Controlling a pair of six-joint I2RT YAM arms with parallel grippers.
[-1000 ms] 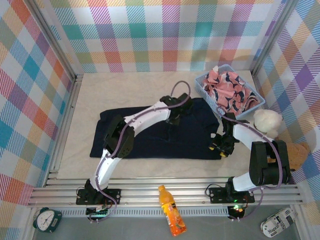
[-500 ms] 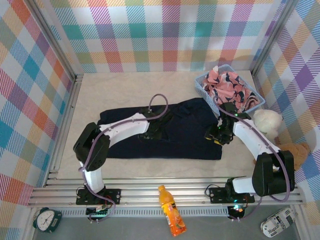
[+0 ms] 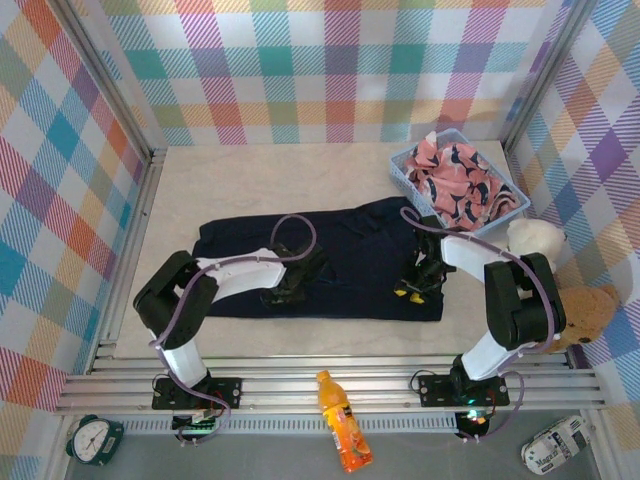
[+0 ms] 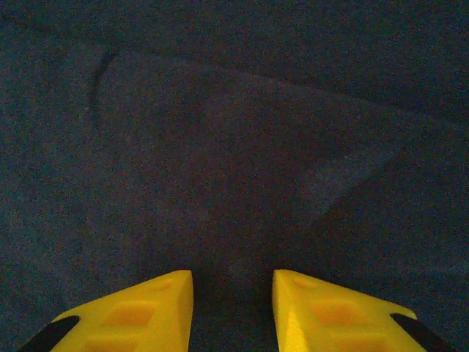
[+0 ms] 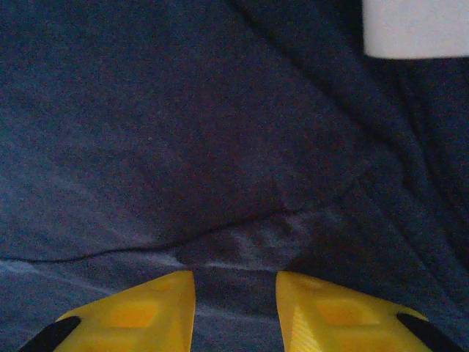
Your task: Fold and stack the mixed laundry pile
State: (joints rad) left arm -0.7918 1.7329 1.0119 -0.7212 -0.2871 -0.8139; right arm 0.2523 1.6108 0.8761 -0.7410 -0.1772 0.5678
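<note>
The dark navy trousers (image 3: 340, 255) lie spread flat across the middle of the table. My left gripper (image 3: 283, 296) is low over their near left part; its yellow fingers (image 4: 132, 312) stand apart, with flat navy cloth (image 4: 234, 161) under the gap, left gripper (image 4: 233, 282). My right gripper (image 3: 408, 291) is over the near right part, open too, right gripper (image 5: 234, 282), with a small raised crease (image 5: 293, 227) just ahead of its fingers (image 5: 337, 312). The pink garment with navy-and-white shapes (image 3: 455, 180) sits bunched in the basket.
The light blue basket (image 3: 404, 160) stands at the back right, touching the trousers' far right corner. A white teddy (image 3: 535, 240) and a brown one (image 3: 585, 310) sit by the right wall. An orange bottle (image 3: 340, 420) and a clock (image 3: 93, 438) lie below the front rail.
Both grippers slid over the trousers: the left came from the middle to the near left, the right swung in from the right edge. The cloth barely shifted.
</note>
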